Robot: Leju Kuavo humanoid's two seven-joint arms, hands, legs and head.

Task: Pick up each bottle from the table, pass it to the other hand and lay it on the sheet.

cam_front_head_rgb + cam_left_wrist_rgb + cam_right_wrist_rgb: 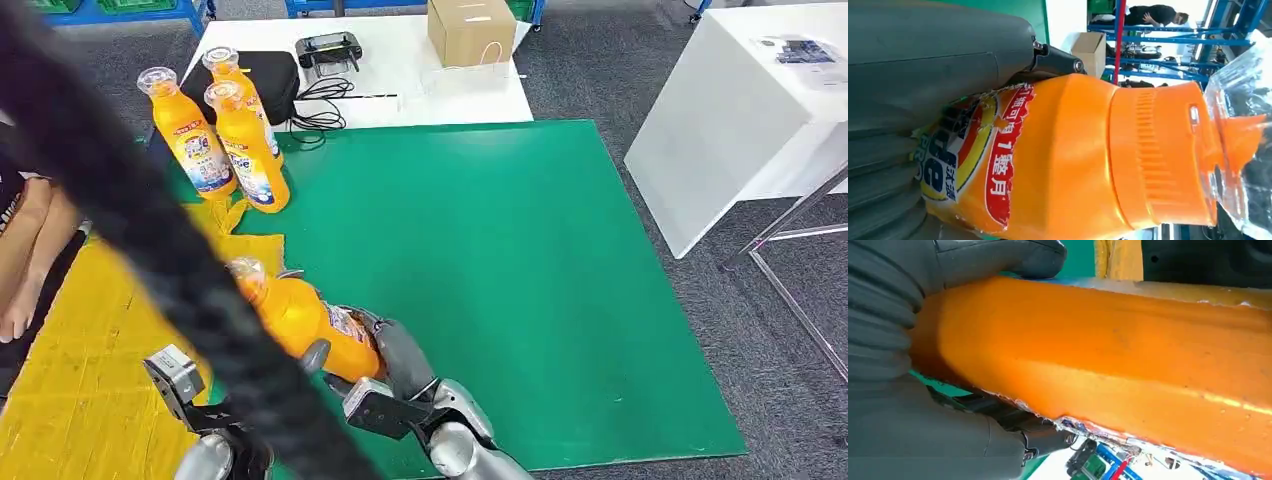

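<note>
Both hands (385,355) (923,75) grip an orange bottle (305,318) whose red label reads "1整月".

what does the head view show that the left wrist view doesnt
Head view alone: three upright bottles at the far left of the green mat, the yellow sheet, and the right hand at the held bottle's base. Left wrist view alone: the bottle's ribbed orange cap and clear overcap, plus blue racks behind. Both show the held bottle and a cardboard box.
</note>
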